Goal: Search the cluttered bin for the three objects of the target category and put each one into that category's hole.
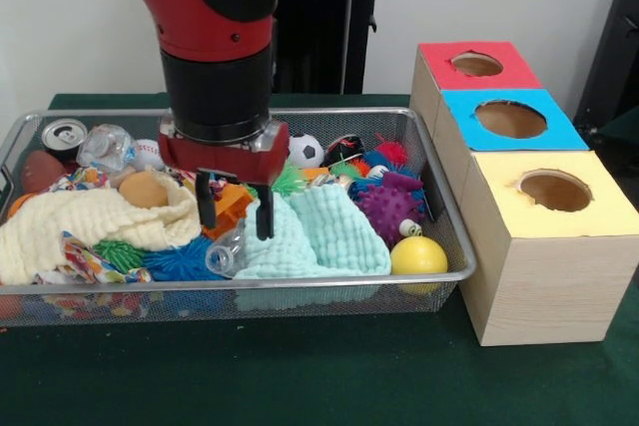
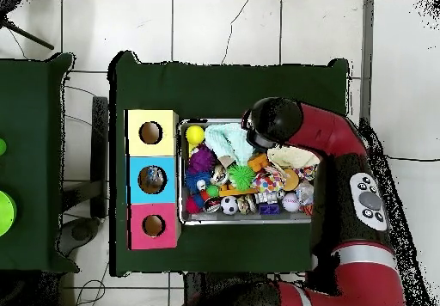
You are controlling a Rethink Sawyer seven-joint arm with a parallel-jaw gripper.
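I see the gripper (image 1: 236,209) above the wire bin (image 1: 451,216). Its fingers (image 1: 206,204) are apart and hold nothing, above the mint cloth (image 1: 319,234).

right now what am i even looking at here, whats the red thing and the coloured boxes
The red thing is a robot arm with a gripper at its end. One picture is taken from across the table, the other from straight above. On the green table stands a wire bin full of clutter: a yellow ball, a purple spiky ball, a soccer ball, a can, a cream cloth and a mint cloth. Beside it are three wooden boxes with holes on top: red, blue, yellow. The gripper hangs open over the bin's middle, holding nothing.
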